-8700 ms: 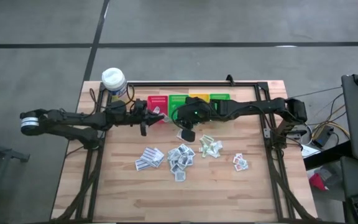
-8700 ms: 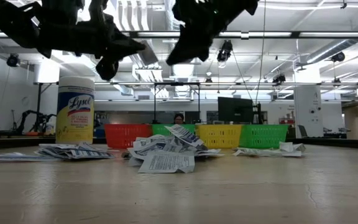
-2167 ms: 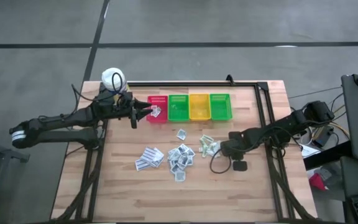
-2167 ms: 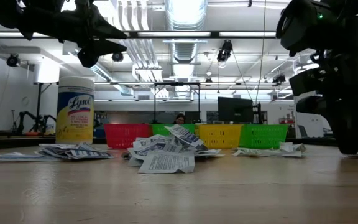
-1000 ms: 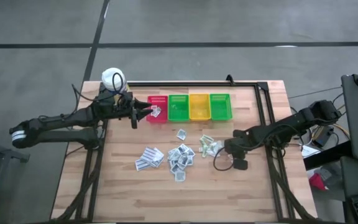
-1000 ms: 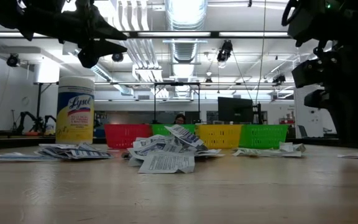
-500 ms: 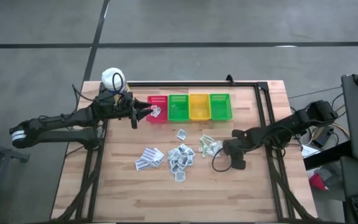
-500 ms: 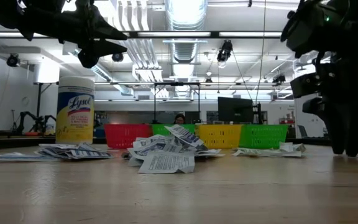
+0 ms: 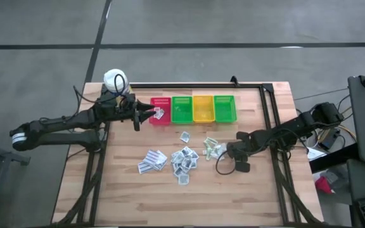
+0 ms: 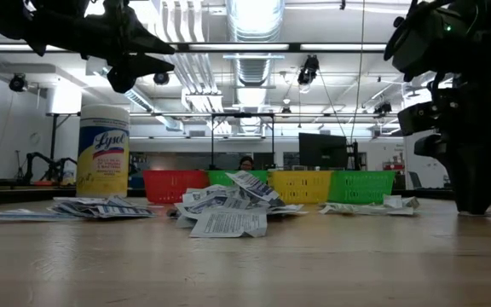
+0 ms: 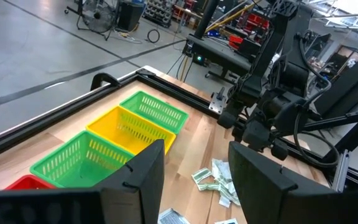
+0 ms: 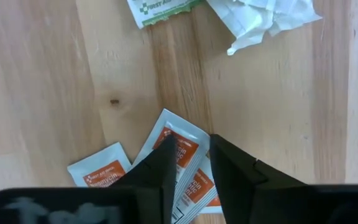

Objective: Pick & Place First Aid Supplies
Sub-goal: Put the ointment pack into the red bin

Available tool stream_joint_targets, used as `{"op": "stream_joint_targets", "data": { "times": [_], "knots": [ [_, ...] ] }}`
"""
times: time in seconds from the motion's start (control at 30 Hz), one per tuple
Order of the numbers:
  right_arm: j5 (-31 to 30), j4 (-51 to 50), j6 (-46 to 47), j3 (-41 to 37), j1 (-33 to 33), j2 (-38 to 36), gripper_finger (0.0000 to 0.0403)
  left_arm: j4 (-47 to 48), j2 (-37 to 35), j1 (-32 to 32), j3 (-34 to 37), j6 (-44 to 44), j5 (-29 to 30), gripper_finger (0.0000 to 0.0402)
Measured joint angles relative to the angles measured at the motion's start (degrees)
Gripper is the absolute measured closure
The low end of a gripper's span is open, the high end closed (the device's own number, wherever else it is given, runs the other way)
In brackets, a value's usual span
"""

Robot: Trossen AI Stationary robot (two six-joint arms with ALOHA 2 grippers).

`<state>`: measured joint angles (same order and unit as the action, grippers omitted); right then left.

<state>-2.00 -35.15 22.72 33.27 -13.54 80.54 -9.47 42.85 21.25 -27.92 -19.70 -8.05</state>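
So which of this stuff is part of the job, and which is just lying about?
Job:
- sachets, loose on the table
- orange-print sachets under the right gripper
- left gripper, open over the red bin
- other bins

Lying about:
- yellow bottle

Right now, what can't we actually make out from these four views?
- Right gripper: right wrist view shows its fingers around an orange-print sachet, but not whether they pinch it. In the high view the arm hides these sachets.
- Left gripper: open in the left wrist view; small white packets below it in the red bin in the high view, count unclear.
- Sachet pile: print too small in the high view.
- Bin contents: walls hide them in the low view.
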Motion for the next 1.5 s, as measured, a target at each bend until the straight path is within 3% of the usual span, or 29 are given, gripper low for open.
{"op": "stream_joint_targets", "data": {
  "times": [0.5, 0.83, 1.07, 1.5],
  "knots": [
    [-0.3, -0.3, 4.9, -0.1, -0.1, -3.8, 0.0392, 0.1, 0.1, 0.0, 0.0, -3.3, 0.0, 0.023],
    [-1.9, -0.3, 9.6, 0.0, 0.0, -4.7, 0.0395, -0.2, 0.1, 0.0, 0.0, -2.5, 0.2, 0.023],
    [-3.1, -0.5, 10.3, 2.2, 0.2, -9.1, 0.0395, -3.0, 0.1, 0.0, 0.0, -2.4, 0.2, 0.023],
    [-13.1, 4.5, 6.2, 11.5, 4.5, -19.1, 0.0395, -5.3, 0.5, -1.7, 0.0, -2.4, 0.2, 0.023]
  ]
}}
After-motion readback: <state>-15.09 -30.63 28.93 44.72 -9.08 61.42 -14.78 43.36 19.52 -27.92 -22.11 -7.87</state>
